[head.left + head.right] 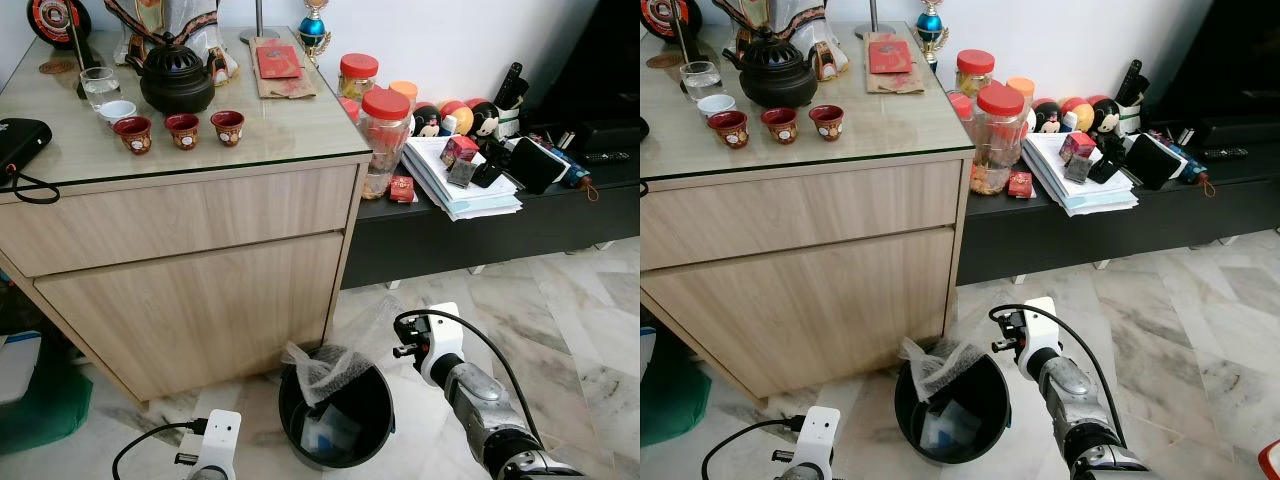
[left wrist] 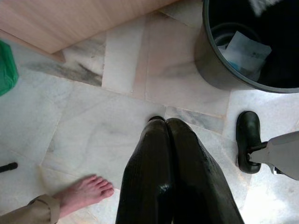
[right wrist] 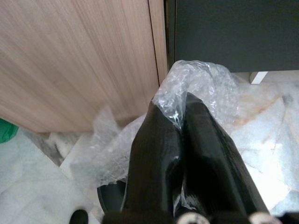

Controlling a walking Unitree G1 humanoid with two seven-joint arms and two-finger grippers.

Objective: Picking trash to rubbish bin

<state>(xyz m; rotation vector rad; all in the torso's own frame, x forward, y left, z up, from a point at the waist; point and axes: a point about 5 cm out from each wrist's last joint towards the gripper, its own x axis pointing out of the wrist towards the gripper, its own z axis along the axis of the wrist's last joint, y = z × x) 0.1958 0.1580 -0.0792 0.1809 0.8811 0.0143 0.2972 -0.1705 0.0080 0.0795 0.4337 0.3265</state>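
A black rubbish bin (image 1: 383, 392) stands on the marble floor in front of the wooden cabinet, with crumpled white paper (image 2: 243, 51) lying inside. A sheet of clear bubble wrap (image 1: 318, 362) drapes over the bin's rim and stretches up toward my right arm. In the right wrist view my right gripper (image 3: 180, 109) is shut on this bubble wrap (image 3: 201, 81), just above and to the right of the bin. My left gripper (image 2: 163, 122) hangs low over the floor to the left of the bin (image 2: 215, 70), fingers shut with nothing between them.
The wooden cabinet (image 1: 190, 270) rises right behind the bin, and a low black bench (image 1: 480, 235) with jars and papers stands to its right. A green bag (image 1: 40, 400) lies at the left. A person's bare foot (image 2: 86, 191) rests on the floor near my left gripper.
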